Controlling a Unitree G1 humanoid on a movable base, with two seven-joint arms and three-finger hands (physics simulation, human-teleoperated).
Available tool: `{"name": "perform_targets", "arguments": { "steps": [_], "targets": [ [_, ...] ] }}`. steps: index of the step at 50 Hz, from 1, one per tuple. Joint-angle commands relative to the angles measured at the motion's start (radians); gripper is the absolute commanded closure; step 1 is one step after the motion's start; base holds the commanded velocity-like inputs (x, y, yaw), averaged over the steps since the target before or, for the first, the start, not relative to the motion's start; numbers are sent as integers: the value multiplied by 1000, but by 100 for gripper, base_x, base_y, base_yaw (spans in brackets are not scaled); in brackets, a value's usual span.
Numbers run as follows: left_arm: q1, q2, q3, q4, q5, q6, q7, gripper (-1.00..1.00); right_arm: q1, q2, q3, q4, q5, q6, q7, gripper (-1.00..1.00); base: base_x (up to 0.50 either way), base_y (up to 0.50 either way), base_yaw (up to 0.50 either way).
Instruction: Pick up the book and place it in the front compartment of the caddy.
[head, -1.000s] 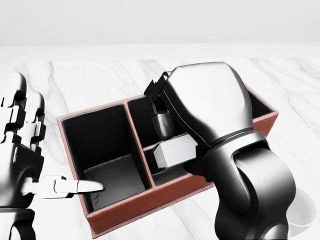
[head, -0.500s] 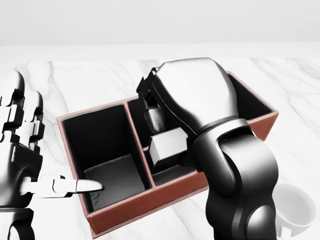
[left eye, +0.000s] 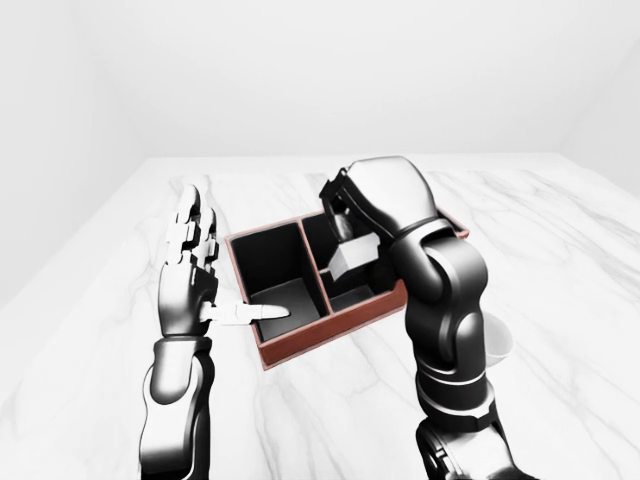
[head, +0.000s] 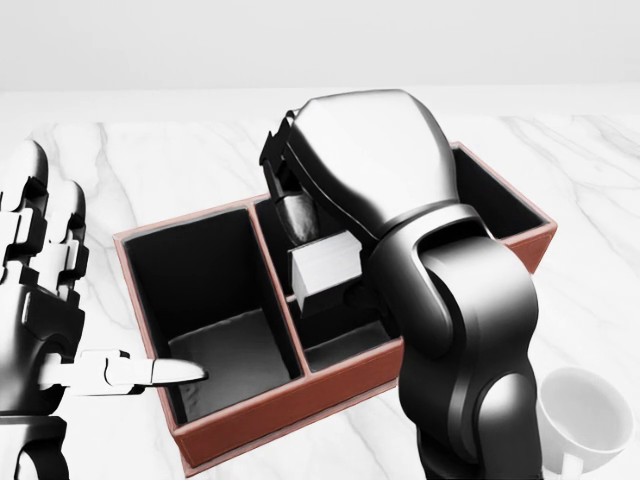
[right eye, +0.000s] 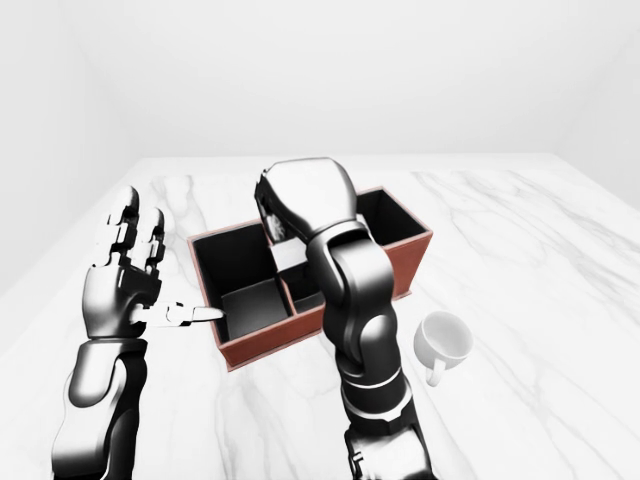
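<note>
Swinging toward nine o'clock in the head view over the last second, the right arm (head: 450, 290) has carried the book with it, so that more of the white mug (head: 585, 420) now shows at five o'clock. Nothing else has shifted; the camera holds the same view.

Largest in view is the white marble counter (head: 170, 150), and on it the red-brown caddy (head: 290, 405) with its black-lined compartments. The left hand (left eye: 190, 290) stands at nine o'clock of the caddy, palm flat, its fingers (left eye: 190, 215) spread and upright, while the thumb points across the caddy's rim at the large left compartment; it holds nothing.

The right hand (head: 300, 215) hovers over the caddy's middle, mostly hidden under its own wrist. Its fingers are pinched on the book (head: 325, 268), one dark fingertip visible pressing on its top edge. This white-paged block hangs tilted just below those fingers, above the divider between the small compartments, at about three o'clock of the large left one.
</note>
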Motion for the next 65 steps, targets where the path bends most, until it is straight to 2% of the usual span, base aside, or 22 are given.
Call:
{"name": "perform_targets", "arguments": {
  "steps": [1, 55, 65],
  "targets": [
    [-1, 0, 2, 3, 0, 0, -1, -100, -40, -7, -8, 41, 5, 0, 0, 100, 0, 0, 0],
    [-2, 1, 2, -2, -1, 0, -2, -100, -234, -54, -40, 360, 80, 0, 0, 100, 0, 0, 0],
    [-2, 1, 2, 1, -1, 0, -2, -100, -254, -60, -42, 415, 94, 0, -27, 100, 0, 0, 0]
  ]
}}
